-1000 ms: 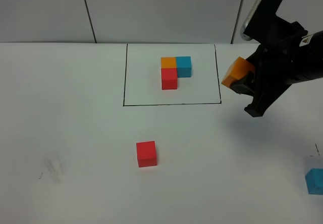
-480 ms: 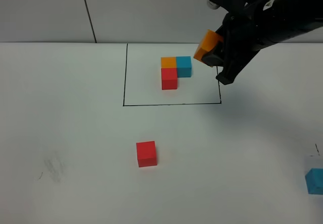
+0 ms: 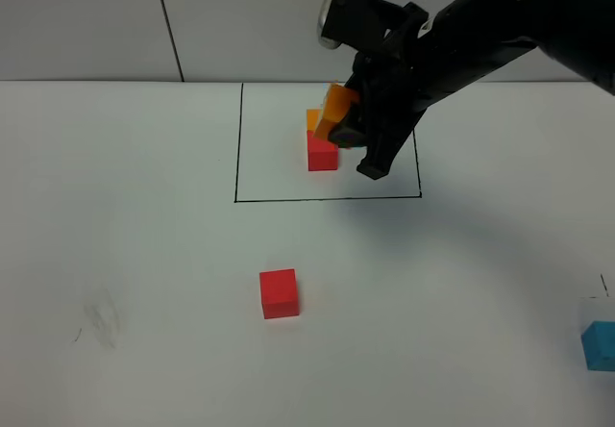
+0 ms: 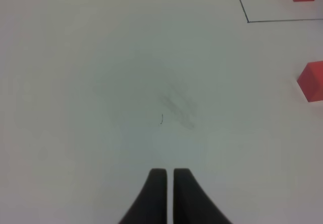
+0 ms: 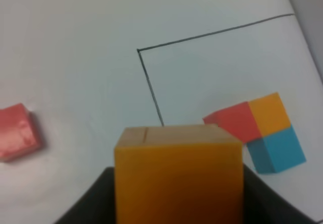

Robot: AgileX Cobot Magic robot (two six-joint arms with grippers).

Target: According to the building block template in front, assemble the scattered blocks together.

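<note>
**Orange cube held over the framed template**

The right gripper (image 3: 354,131) reaches across the middle of the white tabletop (image 3: 135,235) and hangs over the thin black drawn rectangle (image 3: 288,199). Its jaws are clamped on a small plain orange cube (image 3: 336,110), which is tilted and lifted off the table. Below it, inside the frame, sits the L-shaped template of joined orange, blue and red cubes (image 5: 258,129). From the high camera the gripper hides the template's blue part. The small plain red cube (image 3: 279,293) lies in front of the frame, well apart from it. The small teal-blue cube (image 3: 601,345) sits far off to the right, at the edge of the high view. The left gripper (image 4: 165,186) hovers over bare table, jaws pressed together — holding nothing.
</note>
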